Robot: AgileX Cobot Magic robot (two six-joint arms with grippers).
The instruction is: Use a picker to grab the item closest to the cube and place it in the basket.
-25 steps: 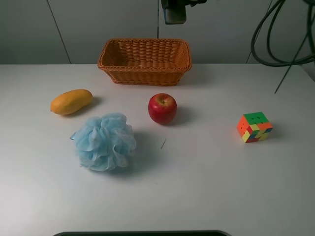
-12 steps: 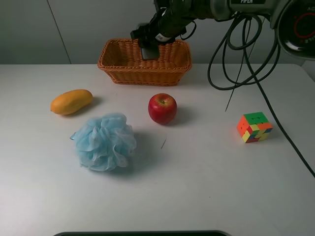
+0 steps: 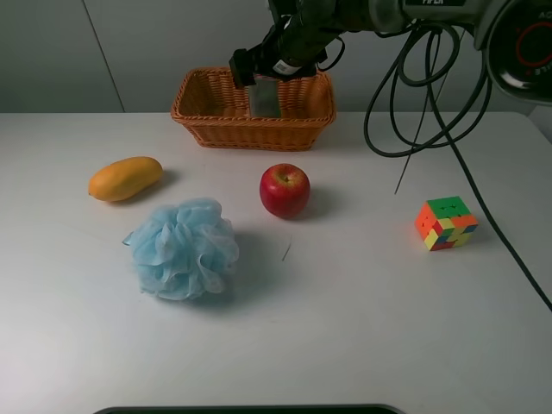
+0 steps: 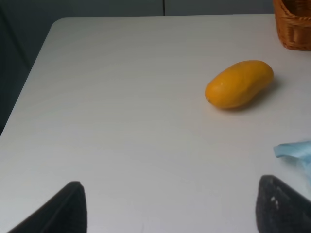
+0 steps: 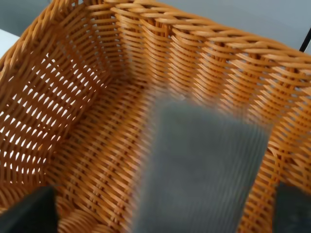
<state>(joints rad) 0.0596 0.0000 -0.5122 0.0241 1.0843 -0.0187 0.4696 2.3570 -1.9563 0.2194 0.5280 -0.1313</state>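
Observation:
The picker, my right gripper (image 3: 261,71), hangs over the orange-brown wicker basket (image 3: 207,121) at the back of the table. Its jaws stand wide apart in the right wrist view (image 5: 160,213). The item, a flat dark-grey block (image 3: 265,100), is just below the fingers, inside the basket's rim. It shows blurred over the basket floor (image 5: 73,97) in the right wrist view (image 5: 204,165), free of the fingers. The multicoloured cube (image 3: 446,222) sits at the right. My left gripper (image 4: 170,208) is open and empty above the table's left part.
A red apple (image 3: 285,190) sits in front of the basket. A blue mesh sponge (image 3: 183,248) and an orange mango (image 3: 125,178) lie to the left. The mango (image 4: 239,83) also shows in the left wrist view. Black cables (image 3: 414,112) hang at the back right.
The right arm swung in over the basket with the grey block. The block has since left the fingers and dropped lower into the basket, and the jaws now stand open.

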